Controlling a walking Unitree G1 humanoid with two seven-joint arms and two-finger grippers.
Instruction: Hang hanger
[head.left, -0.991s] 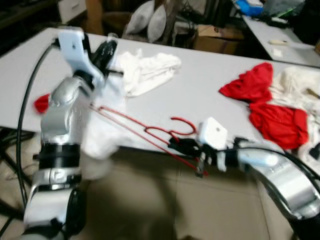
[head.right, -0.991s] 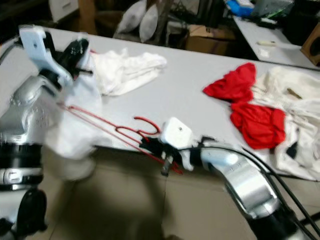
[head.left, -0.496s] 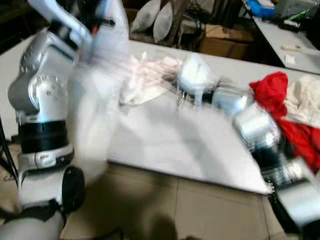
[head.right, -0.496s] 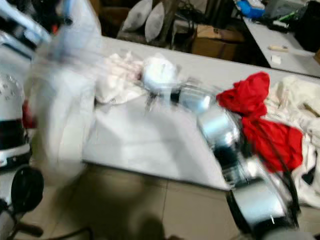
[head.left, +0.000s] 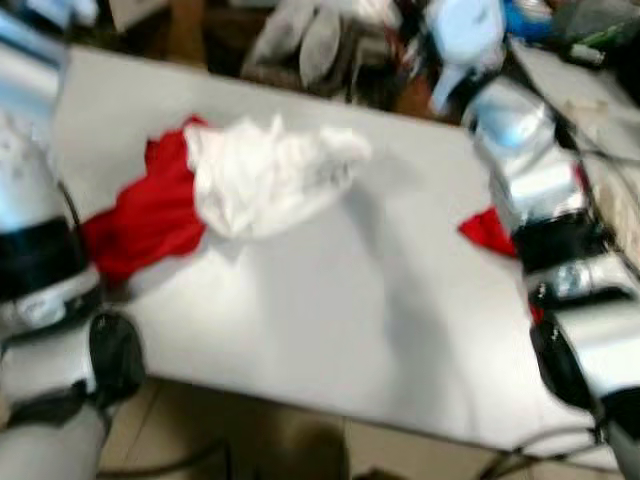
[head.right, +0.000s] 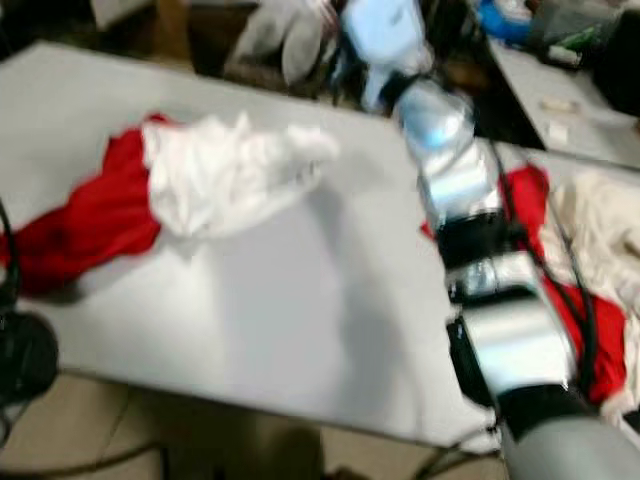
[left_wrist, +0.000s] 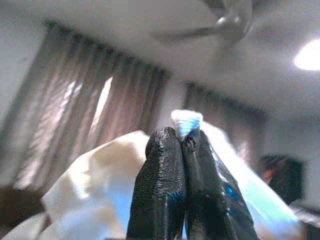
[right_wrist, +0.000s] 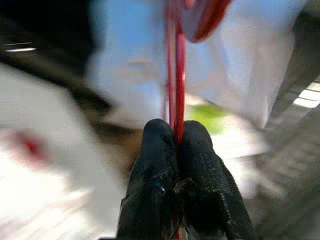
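In the right wrist view, my right gripper (right_wrist: 175, 132) is shut on the thin red wire of the hanger (right_wrist: 179, 75), whose hook (right_wrist: 210, 20) curves above the fingers. A pale white garment (right_wrist: 235, 65) hangs blurred behind it. My left gripper (left_wrist: 181, 134) is shut on a fold of the white garment (left_wrist: 90, 190) and points up at a ceiling with a fan. In the blurred eye views my right arm (head.left: 520, 170) reaches up past the picture's top, and my left arm (head.left: 30, 230) stands at the left edge.
On the grey table (head.left: 330, 320) a crumpled white cloth (head.left: 265, 175) lies partly over a red cloth (head.left: 150, 220). More red clothes (head.right: 590, 330) and white clothes (head.right: 600, 210) lie at the right end. Pillows and clutter stand behind the table.
Both arms have risen, lifting the hanger and the white garment off the table's front edge and above the eye views. The head camera has also swung, and the pictures are blurred.
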